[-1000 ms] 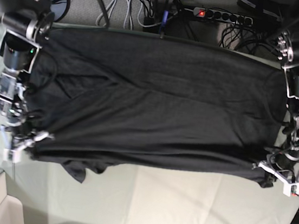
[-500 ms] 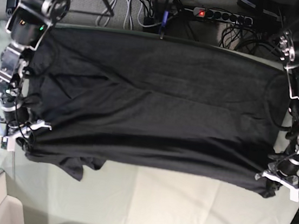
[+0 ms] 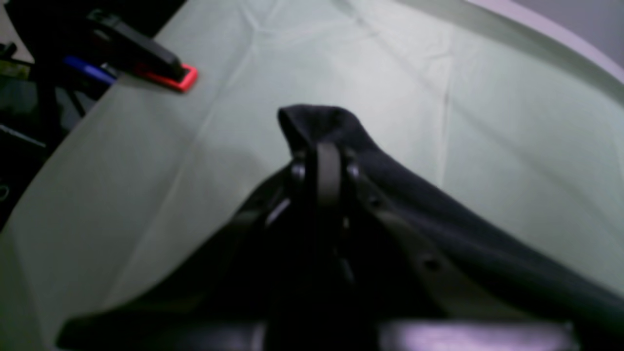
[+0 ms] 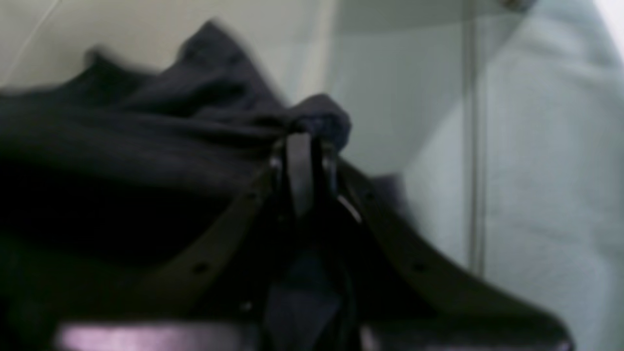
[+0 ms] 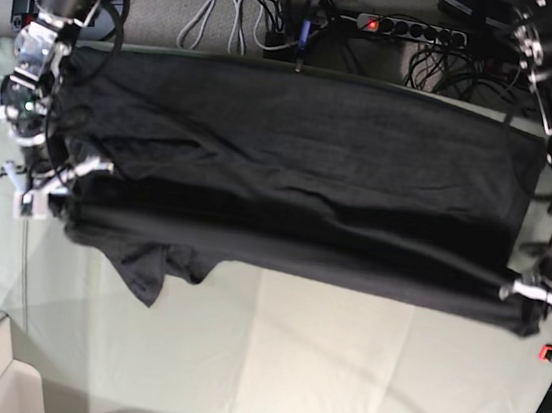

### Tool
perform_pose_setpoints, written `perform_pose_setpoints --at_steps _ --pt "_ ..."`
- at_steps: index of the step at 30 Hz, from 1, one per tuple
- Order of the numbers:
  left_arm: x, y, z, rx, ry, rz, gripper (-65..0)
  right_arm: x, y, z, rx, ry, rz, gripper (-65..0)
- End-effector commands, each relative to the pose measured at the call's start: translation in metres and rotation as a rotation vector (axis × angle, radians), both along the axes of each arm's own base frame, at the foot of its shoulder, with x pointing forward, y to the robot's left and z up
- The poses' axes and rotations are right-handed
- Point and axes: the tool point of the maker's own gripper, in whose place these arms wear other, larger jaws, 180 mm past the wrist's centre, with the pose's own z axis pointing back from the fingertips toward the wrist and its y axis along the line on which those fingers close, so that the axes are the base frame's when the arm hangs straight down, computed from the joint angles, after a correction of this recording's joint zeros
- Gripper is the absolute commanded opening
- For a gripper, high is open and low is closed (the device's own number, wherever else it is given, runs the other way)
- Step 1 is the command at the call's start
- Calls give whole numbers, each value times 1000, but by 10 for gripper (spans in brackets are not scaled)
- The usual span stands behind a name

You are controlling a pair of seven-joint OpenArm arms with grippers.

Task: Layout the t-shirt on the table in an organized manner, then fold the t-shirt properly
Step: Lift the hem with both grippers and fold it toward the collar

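Layout step. Large charcoal-black knit t-shirt [image 5: 290, 178] stretched across pale grey-green cloth worktop [image 5: 336, 375]. Left pincer [image 3: 321, 146] and right pincer [image 4: 304, 129] each clamp a corner. Next, probably: lower evenly, flatten the dangling sleeve.

Robot lab: power strip [image 5: 411, 29], floor cables [image 5: 220, 8]

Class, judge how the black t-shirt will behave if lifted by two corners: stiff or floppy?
Probably floppy: the t-shirt sags and creases between the left gripper and right gripper. A sleeve trails loose, so it likely drags. Bunched fabric suggests a secure pinch.
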Motion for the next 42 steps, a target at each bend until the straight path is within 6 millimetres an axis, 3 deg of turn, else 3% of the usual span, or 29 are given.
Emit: perform_pose_setpoints --at_steps 1,7,16,20,24,28,32,36,42 --pt "3 10 20 23 -56 9 -649 3 -3 20 4 -67 24 -650" --pt "-18 -1 5 24 -29 -4 -649 -25 6 12 -1 -37 28 -650" --pt "-41 -11 11 72 -30 -36 -649 -58 3 -8 -10 30 29 -650" --pt "-46 -8 8 72 -22 -31 -649 -66 -12 -8 -16 36 -14 -650" --pt "-57 12 11 71 -29 30 -649 -69 -32 -4 -25 29 -75 -650" --pt "-57 13 19 33 -61 43 -649 -74 -40 -4 -33 34 -97 -650" --pt "-66 8 3 -3 25 29 -649 -86 -38 -12 -32 63 -94 -650" --pt "-86 20 -9 -17 65 72 -649 -103 -31 -24 -13 99 -96 -650" --pt "-104 24 -23 -22 108 83 -649 -108 -31 -27 -8 111 -104 -650"
